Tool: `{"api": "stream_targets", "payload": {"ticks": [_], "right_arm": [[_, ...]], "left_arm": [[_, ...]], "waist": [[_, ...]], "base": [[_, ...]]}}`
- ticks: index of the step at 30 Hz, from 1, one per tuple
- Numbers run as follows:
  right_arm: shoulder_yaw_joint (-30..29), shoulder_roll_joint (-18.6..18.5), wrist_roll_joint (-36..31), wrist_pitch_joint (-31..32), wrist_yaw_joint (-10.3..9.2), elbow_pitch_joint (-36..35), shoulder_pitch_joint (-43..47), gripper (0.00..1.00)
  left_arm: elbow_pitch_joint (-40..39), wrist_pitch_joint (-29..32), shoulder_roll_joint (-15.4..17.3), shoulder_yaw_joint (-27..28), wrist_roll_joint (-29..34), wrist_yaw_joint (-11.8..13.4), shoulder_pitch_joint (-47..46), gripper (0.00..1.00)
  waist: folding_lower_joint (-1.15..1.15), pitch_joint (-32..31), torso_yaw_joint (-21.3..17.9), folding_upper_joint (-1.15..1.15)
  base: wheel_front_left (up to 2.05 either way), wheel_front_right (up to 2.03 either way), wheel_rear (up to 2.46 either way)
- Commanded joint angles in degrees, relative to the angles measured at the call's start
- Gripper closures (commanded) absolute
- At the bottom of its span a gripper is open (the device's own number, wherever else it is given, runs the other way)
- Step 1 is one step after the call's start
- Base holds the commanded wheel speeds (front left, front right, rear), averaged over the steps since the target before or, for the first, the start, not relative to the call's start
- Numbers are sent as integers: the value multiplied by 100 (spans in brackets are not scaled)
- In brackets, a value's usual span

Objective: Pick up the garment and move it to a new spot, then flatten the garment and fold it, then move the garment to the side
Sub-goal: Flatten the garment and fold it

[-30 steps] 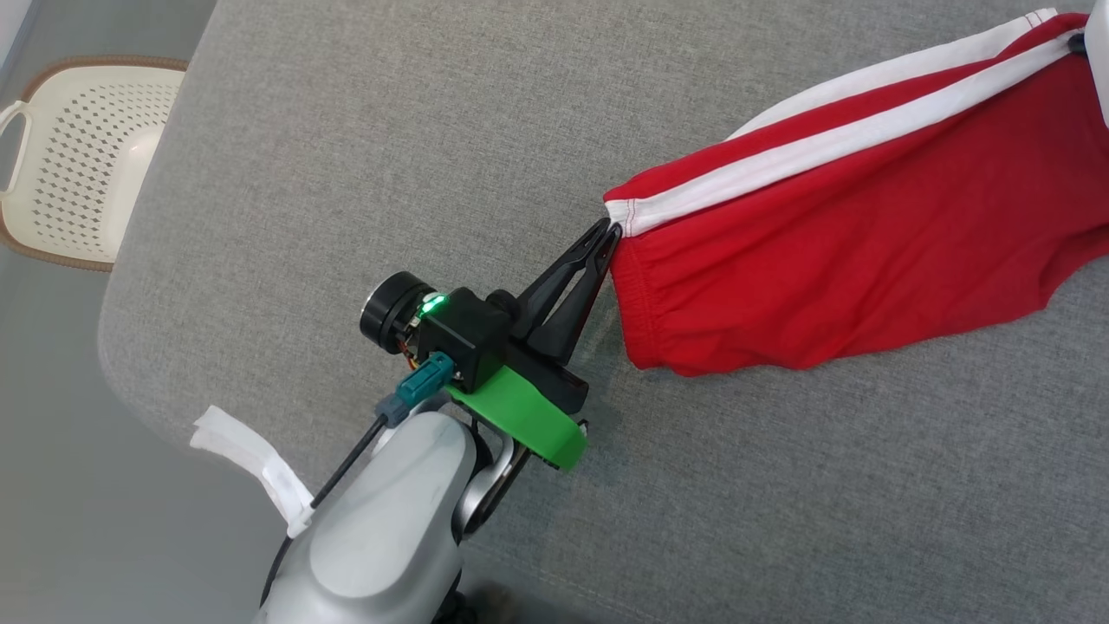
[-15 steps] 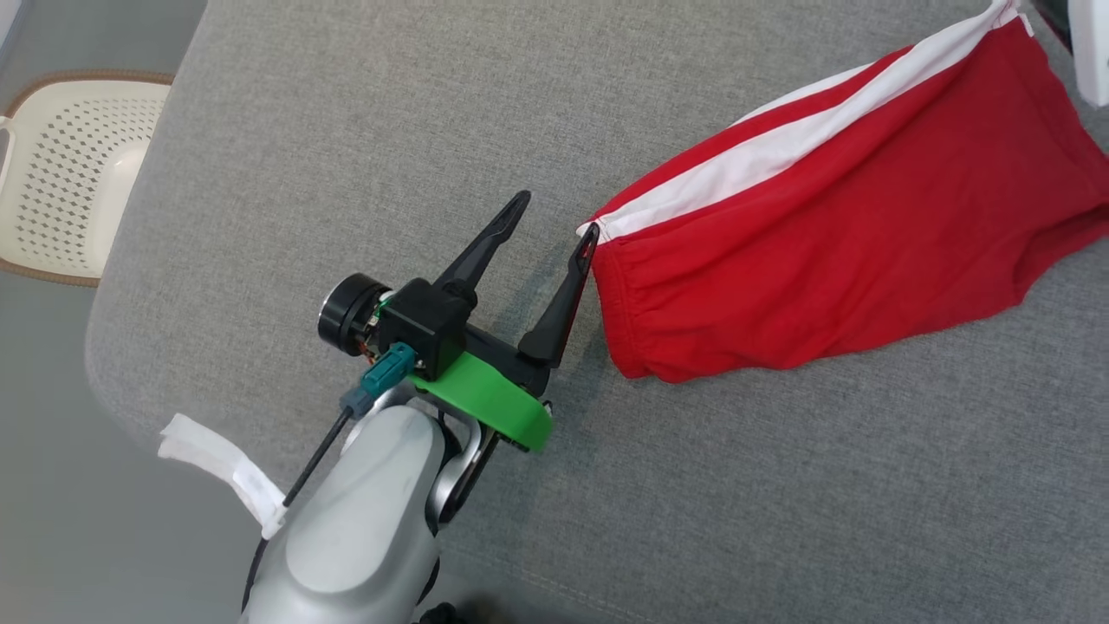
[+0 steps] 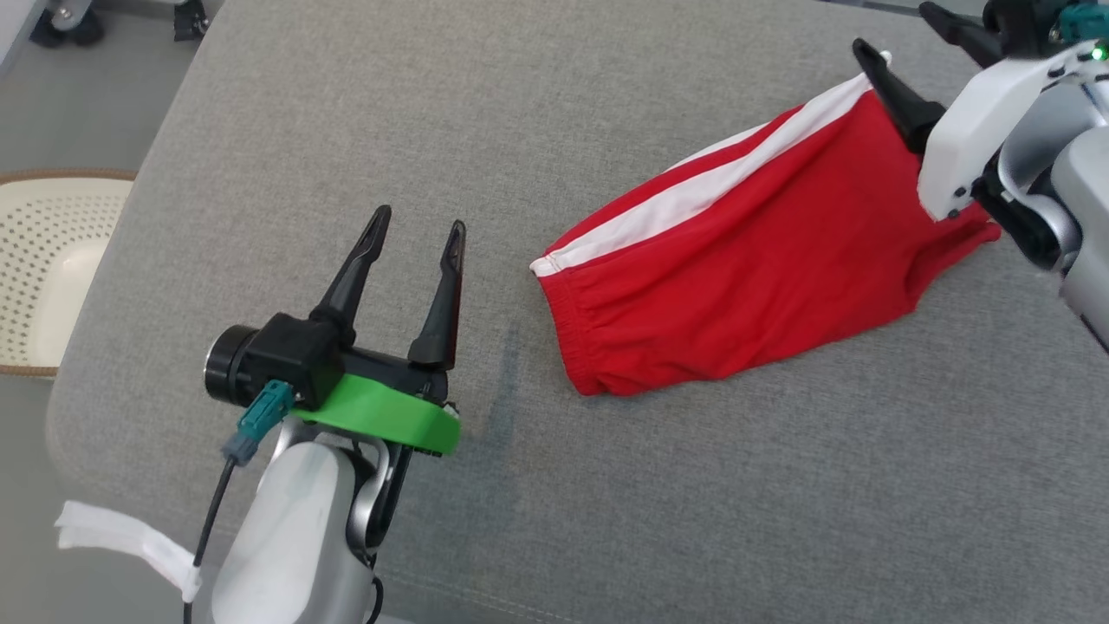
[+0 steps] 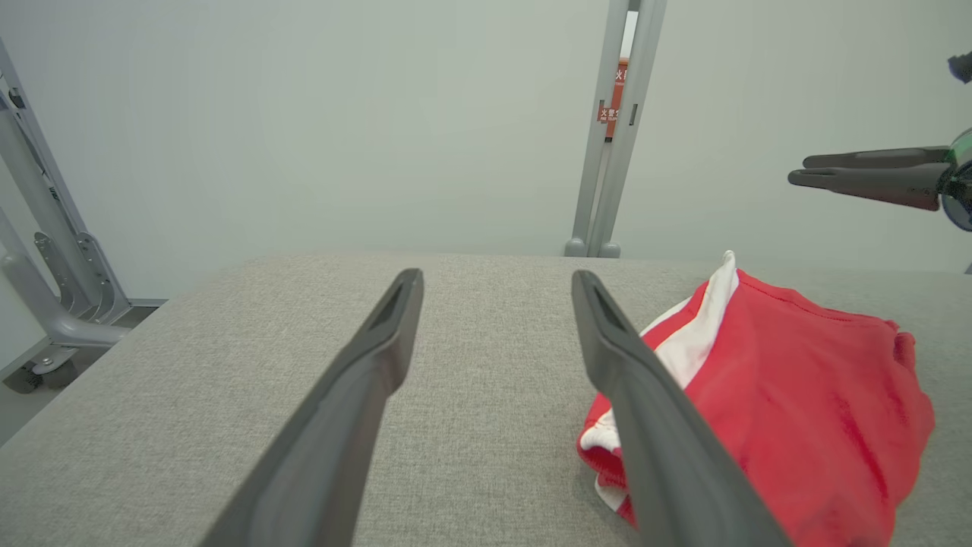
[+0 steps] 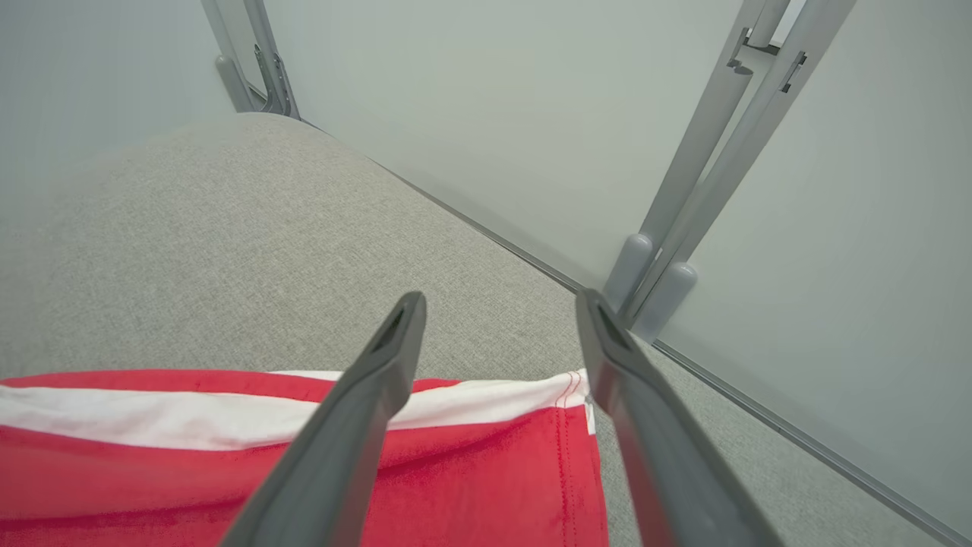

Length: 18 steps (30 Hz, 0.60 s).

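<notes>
Bare grey cushion (image 3: 346, 130) lies open left of the red garment (image 3: 736, 277)

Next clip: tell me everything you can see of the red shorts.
The shorts are soft red fabric with a white side stripe. A gathered waistband forms the end nearer the left tool, and a stitched hem forms the far end. They lie slanted and mostly flat, lightly wrinkled, on the grey padded surface. The open left tool is apart from them. The open right tool hovers over the hem corner; contact is unclear.

The right end effector (image 5: 499, 296) gapes, seemingly above garment (image 5: 152, 471).
</notes>
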Motion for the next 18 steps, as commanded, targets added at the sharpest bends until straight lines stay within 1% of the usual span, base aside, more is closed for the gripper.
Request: {"api": "stream_targets", "payload": {"ticks": [1,4,6,9,11,13,16,18], "right_arm": [[-20,93,51,-268,-12,-31,214,0],[-123,196,98,-894,-12,-31,600,0],[-247,274,95,-1144,-12,-39,876,0],[-606,320,-82,-1318,-12,-40,1283,0],[-1036,402,-286,-1353,-12,-130,1589,0],[-1665,526,-566,-1355,-12,-385,1959,0],[-2623,818,-1063,-1353,-11,-842,2790,0],[-3145,1039,-1427,-1354,-11,-1147,3267,0]], "left_arm": [[-44,-11,26,120,82,1,169,0],[-179,-5,24,373,113,6,409,0],[-283,-6,23,484,65,-5,575,0],[-387,-6,24,606,36,-3,825,0],[-422,-6,24,679,112,9,991,0],[-454,-6,23,762,134,31,1128,0],[-508,-6,23,835,203,25,1327,0],[-538,-6,23,864,323,18,1437,0]], "waist": [[0,-476,-485,0],[0,-689,-720,0],[0,-797,-852,0],[0,-915,-1014,0],[0,-986,-1127,0],[0,-1019,-1239,0],[0,-1089,-1407,0],[0,-1128,-1505,0]], "base": [[0,0,0],[0,0,0],[0,0,0],[0,0,0],[0,0,0],[0,0,0],[0,0,0],[0,0,0]]}}
